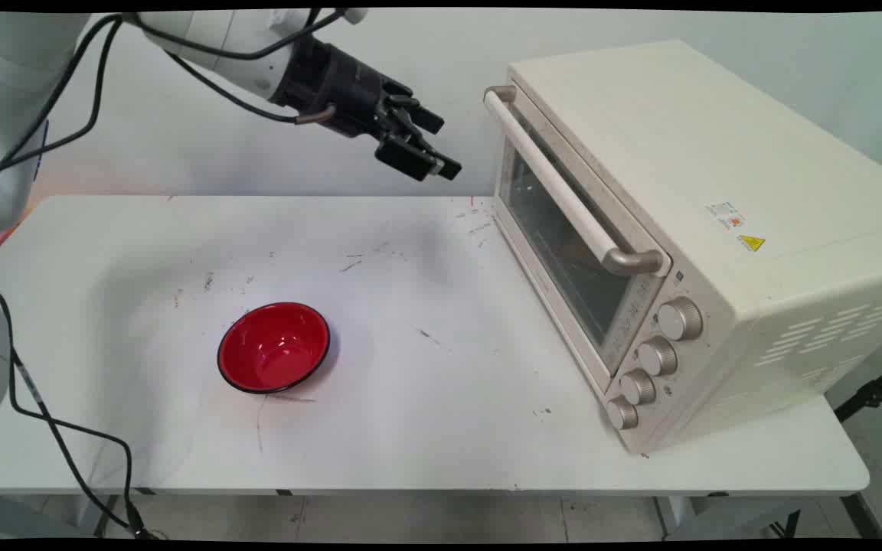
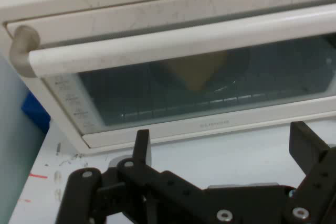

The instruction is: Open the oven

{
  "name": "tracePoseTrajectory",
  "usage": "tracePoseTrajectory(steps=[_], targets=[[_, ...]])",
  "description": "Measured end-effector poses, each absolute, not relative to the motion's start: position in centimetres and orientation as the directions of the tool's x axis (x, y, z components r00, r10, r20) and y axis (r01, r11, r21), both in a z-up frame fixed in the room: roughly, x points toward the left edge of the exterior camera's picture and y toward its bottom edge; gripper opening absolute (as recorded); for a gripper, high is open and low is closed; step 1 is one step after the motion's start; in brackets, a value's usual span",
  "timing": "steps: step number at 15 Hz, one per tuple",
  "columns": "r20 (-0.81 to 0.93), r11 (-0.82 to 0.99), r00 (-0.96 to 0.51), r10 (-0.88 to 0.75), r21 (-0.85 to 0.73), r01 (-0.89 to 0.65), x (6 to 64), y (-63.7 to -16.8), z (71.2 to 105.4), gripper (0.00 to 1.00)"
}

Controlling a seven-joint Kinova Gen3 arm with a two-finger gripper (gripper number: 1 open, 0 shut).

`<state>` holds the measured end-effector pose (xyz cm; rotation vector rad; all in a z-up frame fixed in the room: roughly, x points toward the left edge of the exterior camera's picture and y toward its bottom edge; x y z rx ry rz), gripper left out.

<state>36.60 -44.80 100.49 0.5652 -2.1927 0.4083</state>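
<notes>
Red bowl (image 1: 273, 347) sits alone; hand (image 1: 436, 144) gapes wide, empty, near the oven handle (image 1: 556, 187).

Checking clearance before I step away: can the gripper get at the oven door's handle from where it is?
Probably yes. The open gripper hangs in the air facing the closed oven's handle, with nothing between them.

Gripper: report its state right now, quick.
Gripper: open, jaws spread wide and holding nothing, raised above the table and facing the closed toaster oven's door.
</notes>
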Motion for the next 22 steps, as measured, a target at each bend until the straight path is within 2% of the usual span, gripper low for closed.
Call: tracePoseTrajectory(steps=[14, 15, 22], targets=[[0.774, 0.810, -0.549, -0.316, -0.081, -0.581, 29.3, -45.7, 103.0, 1.00], [0.774, 0.808, -0.547, -0.319, -0.080, -0.584, 28.8, -45.8, 103.1, 0.00], [0.772, 0.792, -0.542, -0.333, -0.083, -0.605, 26.1, -46.8, 102.8, 0.00]])
